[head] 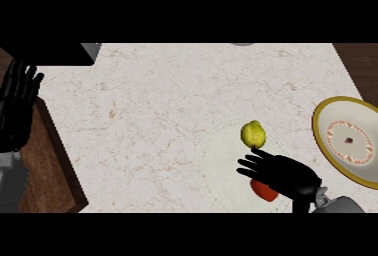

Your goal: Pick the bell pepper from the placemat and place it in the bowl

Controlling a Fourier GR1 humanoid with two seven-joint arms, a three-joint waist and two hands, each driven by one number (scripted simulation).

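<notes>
A red bell pepper (263, 192) lies on a pale round placemat (218, 156) at the lower right of the marble counter; only its lower left part shows. My right hand (286, 176) is over it, fingers stretched toward the upper left and open, hiding most of the pepper. I cannot tell whether the palm touches it. A yellow-green lemon (253, 134) stands on the same placemat just beyond the fingertips. The yellow-rimmed bowl (322, 131) with a white and red inside sits at the right edge. My left hand (18, 98) rests open at the far left, fingers up.
A dark wooden strip (53, 165) runs along the counter's left side. A black block (46, 53) with a grey piece (91, 50) beside it occupies the upper left corner. Brown wood (362, 62) borders the counter's upper right.
</notes>
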